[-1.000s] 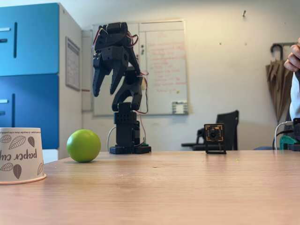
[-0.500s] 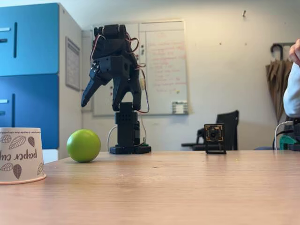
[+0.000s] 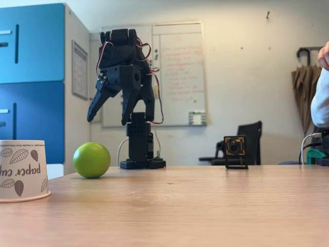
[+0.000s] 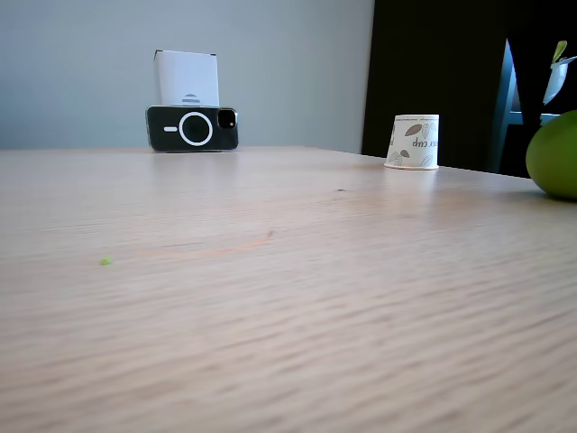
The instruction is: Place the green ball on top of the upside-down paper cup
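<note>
The green ball (image 3: 91, 160) sits on the wooden counter (image 3: 195, 206) at the left of a fixed view, just right of the upside-down paper cup (image 3: 22, 170) at the lower left edge, the two apart. In another fixed view the ball (image 4: 554, 155) shows at the right edge and the cup (image 4: 414, 142) stands further back. The black arm's gripper (image 3: 109, 112) hangs in the upper left of the frame, above and behind the ball, its fingers (image 3: 95, 106) spread apart and empty. A small camera module (image 3: 235, 151) stands right of centre.
</note>
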Robot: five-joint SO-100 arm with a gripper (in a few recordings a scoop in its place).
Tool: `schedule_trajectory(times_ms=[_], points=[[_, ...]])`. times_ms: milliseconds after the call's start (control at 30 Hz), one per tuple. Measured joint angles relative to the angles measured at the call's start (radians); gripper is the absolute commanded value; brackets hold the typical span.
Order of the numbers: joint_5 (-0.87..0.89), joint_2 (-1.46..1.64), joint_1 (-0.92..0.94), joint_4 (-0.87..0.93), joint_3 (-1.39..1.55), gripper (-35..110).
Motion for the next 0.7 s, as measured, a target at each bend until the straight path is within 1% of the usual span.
schedule_trajectory(times_ms=[200, 367, 600, 700], points=[[0.000, -0.071, 0.009, -0.058, 0.000, 43], [-0.005, -0.098, 0.009, -0.066, 0.000, 41], [-0.006, -0.100, 0.012, -0.086, 0.044, 33], [-0.012, -0.097, 0.025, -0.091, 0.057, 28]])
